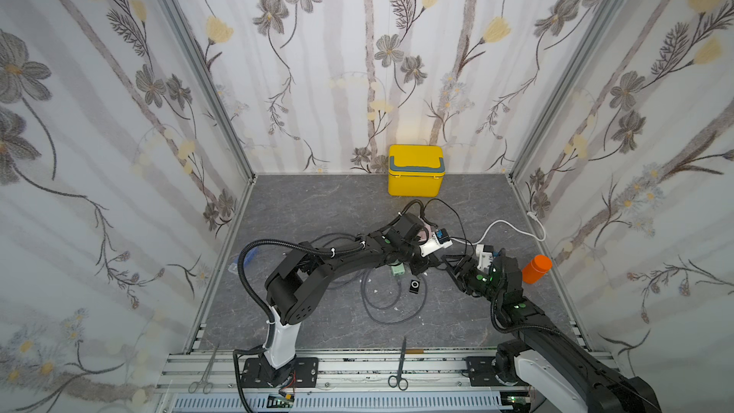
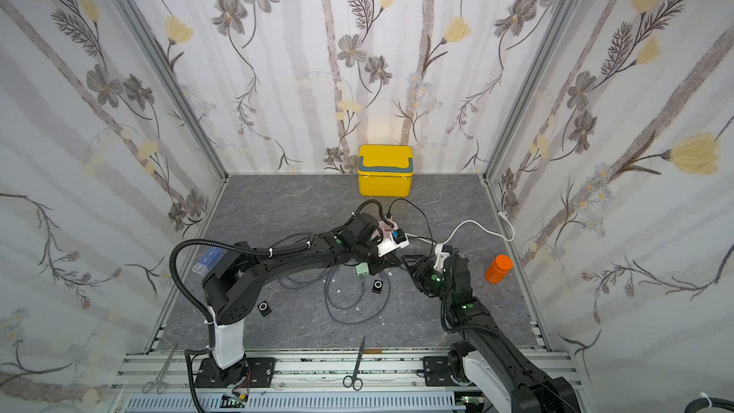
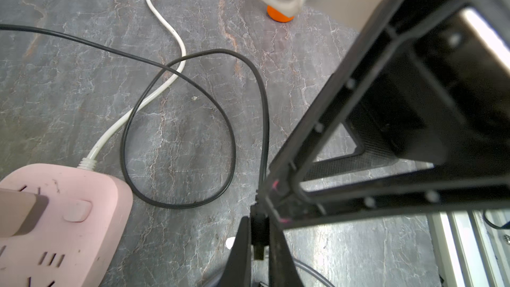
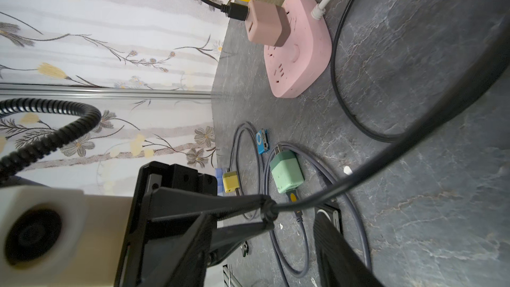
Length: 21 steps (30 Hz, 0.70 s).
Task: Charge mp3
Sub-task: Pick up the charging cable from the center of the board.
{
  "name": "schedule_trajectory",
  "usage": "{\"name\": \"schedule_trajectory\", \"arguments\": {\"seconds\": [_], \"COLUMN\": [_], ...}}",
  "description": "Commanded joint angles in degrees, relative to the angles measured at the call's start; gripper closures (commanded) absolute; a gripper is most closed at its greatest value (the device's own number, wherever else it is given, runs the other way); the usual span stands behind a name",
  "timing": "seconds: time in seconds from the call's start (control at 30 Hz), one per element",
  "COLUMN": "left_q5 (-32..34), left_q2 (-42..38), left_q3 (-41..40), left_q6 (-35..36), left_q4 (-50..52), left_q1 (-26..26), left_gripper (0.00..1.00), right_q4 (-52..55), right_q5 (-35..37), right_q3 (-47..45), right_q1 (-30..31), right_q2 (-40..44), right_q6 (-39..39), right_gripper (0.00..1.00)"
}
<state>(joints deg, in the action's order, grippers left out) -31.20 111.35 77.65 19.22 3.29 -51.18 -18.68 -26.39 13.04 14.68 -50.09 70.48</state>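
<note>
Jaws of my left gripper are pinched tight on the plug end of the black cable. From there the cable loops over the table and runs back to the pink charger, which sits in the pink power strip. My right gripper sits just beside that plug with its jaws apart. As far as I can make out, it grips nothing. I see the black mp3 lying flat among the grey cable loops. It is just beside the green charger, near both grippers but touching neither.
</note>
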Motion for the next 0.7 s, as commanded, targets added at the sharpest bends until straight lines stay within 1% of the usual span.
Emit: {"name": "schedule_trajectory", "arguments": {"seconds": [0.0,0.17,0.2,0.33,0.4,0.43,0.47,0.53,0.57,0.6,0.67], "left_q5": [-3.1,-2.9,-3.2,-2.3,-1.5,-1.1,-0.7,-0.9,-1.3,-2.2,-4.6], "left_q2": [-1.1,-1.6,-1.7,-1.8,-1.9,-1.8,-2.0,-2.3,-2.6,-3.2,-4.9], "left_q3": [0.0,-0.1,0.1,0.6,0.3,0.2,0.1,0.4,0.6,0.7,0.1], "left_q6": [0.2,1.8,2.0,2.8,2.3,1.9,1.3,0.0,-1.0,-2.5,-7.0], "left_q4": [-1.7,0.0,0.2,1.3,0.8,0.3,-0.1,0.0,0.3,0.6,-0.1], "left_q1": [-0.1,-0.7,-0.8,-0.9,-0.9,-1.0,-0.9,-0.8,-0.6,0.0,1.5], "left_gripper": [1.00,1.00,1.00,1.00,0.99,0.97,0.93,0.75,0.68,0.62,0.55], "right_q4": [-5.9,-10.0,-10.3,-11.7,-11.3,-10.7,-10.2,-9.1,-8.5,-7.7,-5.9], "right_q5": [1.9,1.2,1.3,0.8,0.1,-0.1,-0.4,-0.6,-0.7,-0.6,-0.1], "right_q3": [-0.4,0.2,0.3,1.0,1.7,2.1,2.4,3.4,4.0,4.7,6.2], "right_q1": [0.1,0.2,0.2,0.2,0.2,0.2,0.2,0.2,0.2,0.2,0.2], "right_q2": [-1.6,-4.5,-5.0,-6.2,-6.4,-6.3,-6.2,-5.7,-5.4,-5.1,-4.7], "right_q6": [2.9,3.4,3.3,3.3,2.6,1.9,1.2,-1.2,-2.6,-4.7,-8.3], "right_gripper": [0.49,0.56,0.62,0.89,1.00,1.00,1.00,1.00,1.00,1.00,1.00]}}
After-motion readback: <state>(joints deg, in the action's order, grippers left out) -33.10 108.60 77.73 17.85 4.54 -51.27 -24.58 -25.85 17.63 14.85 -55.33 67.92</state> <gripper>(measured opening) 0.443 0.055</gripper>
